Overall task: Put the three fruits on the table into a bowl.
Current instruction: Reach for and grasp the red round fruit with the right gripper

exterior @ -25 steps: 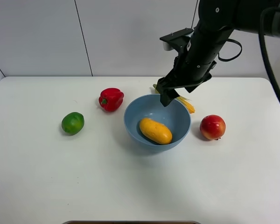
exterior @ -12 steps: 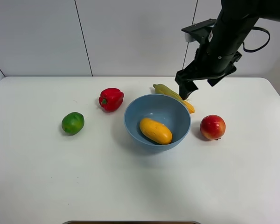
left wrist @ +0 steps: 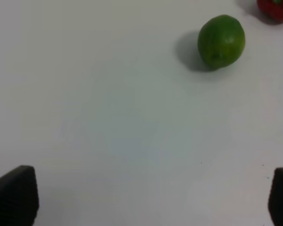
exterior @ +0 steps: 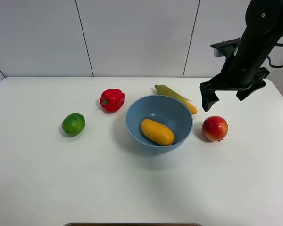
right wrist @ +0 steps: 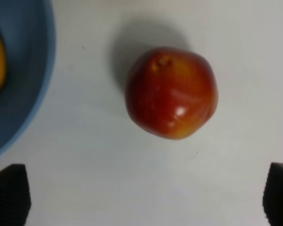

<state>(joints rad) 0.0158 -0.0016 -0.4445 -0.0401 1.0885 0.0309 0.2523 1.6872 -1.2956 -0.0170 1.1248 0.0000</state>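
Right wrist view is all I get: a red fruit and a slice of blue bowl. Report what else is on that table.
Observer: A green lime-like fruit lies alone on the left side of the table, well apart from the bowl.
Operator: Tell me what the bowl holds.
Observer: Only the yellow-orange fruit, lying whole inside it.
Operator: Give me the left pincer.
Observer: The left pincer is open and empty, over bare table, apart from the green fruit.
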